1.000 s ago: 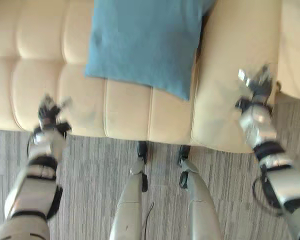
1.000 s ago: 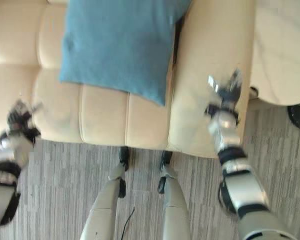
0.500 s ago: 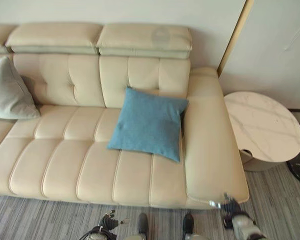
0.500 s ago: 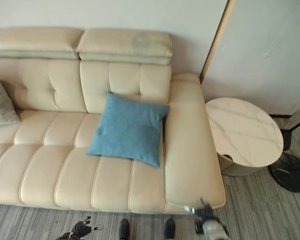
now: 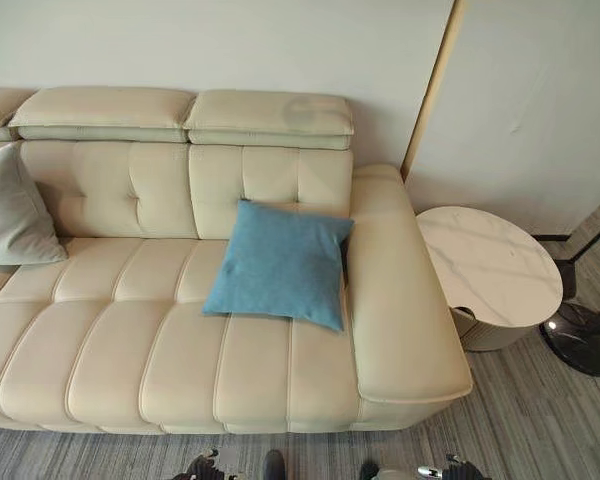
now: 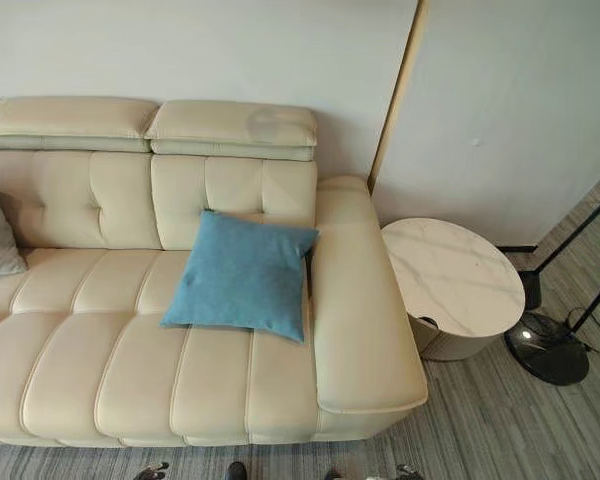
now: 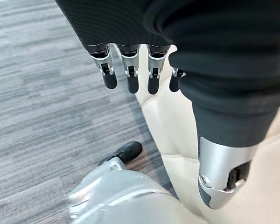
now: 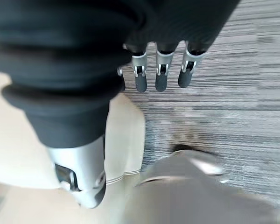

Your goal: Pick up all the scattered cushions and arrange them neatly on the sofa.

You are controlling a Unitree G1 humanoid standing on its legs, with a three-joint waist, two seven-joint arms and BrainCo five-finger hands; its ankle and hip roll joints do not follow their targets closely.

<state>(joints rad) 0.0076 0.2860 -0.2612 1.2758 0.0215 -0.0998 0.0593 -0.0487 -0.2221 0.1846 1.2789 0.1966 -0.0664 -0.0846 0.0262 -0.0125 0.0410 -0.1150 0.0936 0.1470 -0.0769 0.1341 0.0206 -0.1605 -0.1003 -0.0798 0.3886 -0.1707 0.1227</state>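
View now lifted and pulled back from half a second ago, taking in the right part of the cream sofa [image 5: 180, 330]. Blue cushion [image 5: 280, 263] mid-frame against the backrest, grey cushion [image 5: 10, 215] at left edge. Left hand [image 7: 130, 70] and right hand [image 8: 161, 70] empty, fingers straight, hanging low. Probably scanning for remaining cushions.

Round marble side table [image 5: 488, 265] (lamp base [image 6: 547, 348] beside)
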